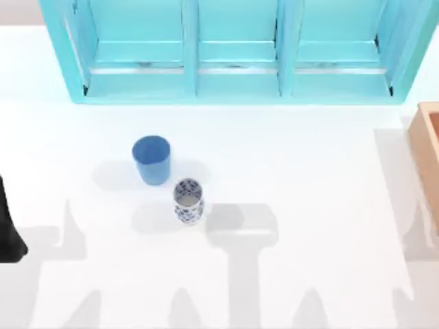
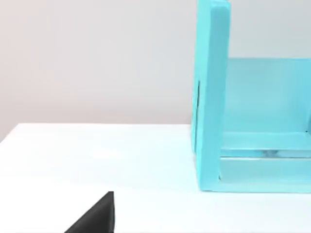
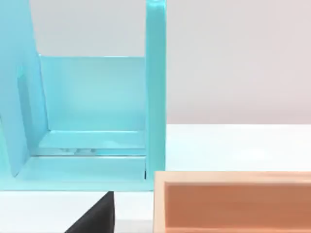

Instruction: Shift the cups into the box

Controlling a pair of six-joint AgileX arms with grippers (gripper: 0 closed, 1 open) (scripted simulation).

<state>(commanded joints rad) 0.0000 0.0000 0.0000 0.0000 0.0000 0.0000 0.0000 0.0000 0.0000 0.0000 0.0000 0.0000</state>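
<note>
Both cups stand upright mid-desk (image 1: pixel 309 178), left of centre: blue cup (image 1: pixel 151 160), white patterned cup (image 1: pixel 188 201) just beside it. Box (image 1: pixel 426 147) at right edge. We judge them light, rigid, slick; grip across the rim. We cannot tell either tool's state.

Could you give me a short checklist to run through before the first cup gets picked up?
1. Blue cup upright, mouth up, left of the table's middle: ok.
2. Patterned white cup upright, close beside the blue cup; touching or apart: cannot tell.
3. Both cups out of the box, which sits at the table's right edge: not ok yet, the task is undone.
4. Box interior free, seen in the right wrist view: the part in sight looks free; the rest cannot tell.
5. Left arm at the table's left edge, away from the cups: ok.
6. Turquoise shelf unit at the back, apart from the cups: ok.
</note>
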